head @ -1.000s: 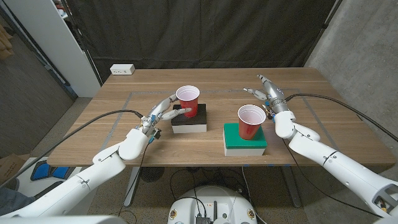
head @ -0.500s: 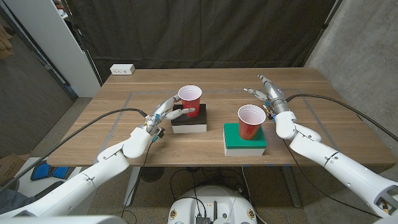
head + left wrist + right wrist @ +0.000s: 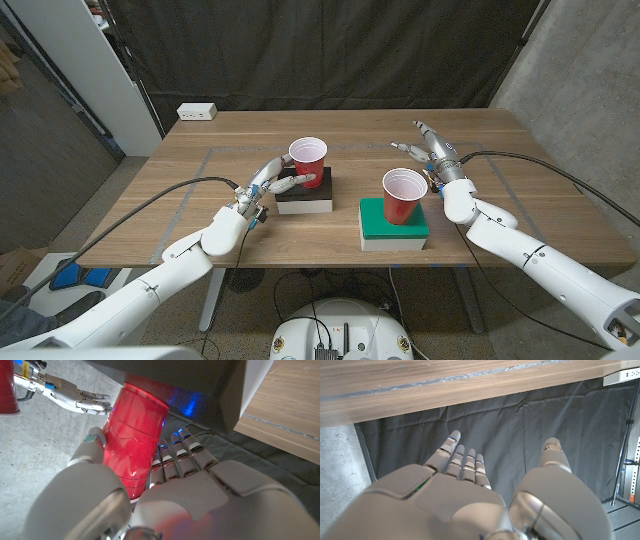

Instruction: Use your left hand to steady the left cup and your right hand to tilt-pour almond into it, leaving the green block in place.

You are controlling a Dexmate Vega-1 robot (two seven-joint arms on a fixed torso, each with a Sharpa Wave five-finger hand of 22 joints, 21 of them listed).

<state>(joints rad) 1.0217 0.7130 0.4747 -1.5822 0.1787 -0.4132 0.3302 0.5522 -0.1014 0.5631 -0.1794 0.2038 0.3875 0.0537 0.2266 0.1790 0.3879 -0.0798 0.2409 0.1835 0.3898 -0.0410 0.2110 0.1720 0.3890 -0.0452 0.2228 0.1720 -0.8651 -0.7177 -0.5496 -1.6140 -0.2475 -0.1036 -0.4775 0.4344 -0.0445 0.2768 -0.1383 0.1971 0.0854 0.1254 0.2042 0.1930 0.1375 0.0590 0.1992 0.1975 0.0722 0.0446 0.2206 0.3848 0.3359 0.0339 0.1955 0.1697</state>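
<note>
Left hand (image 3: 268,183) wrapped around left red cup (image 3: 308,160) on black block (image 3: 304,193) for steadiness; right hand (image 3: 432,152) spread, empty, beside right red cup (image 3: 404,196) on green block (image 3: 393,224).

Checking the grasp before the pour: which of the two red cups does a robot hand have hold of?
The left cup, on the black block: the left robot hand grips its side. The right cup, on the green block, stands untouched.

A white power strip (image 3: 197,111) lies at the far left edge of the wooden table (image 3: 520,190), before a black curtain (image 3: 330,50)
</note>
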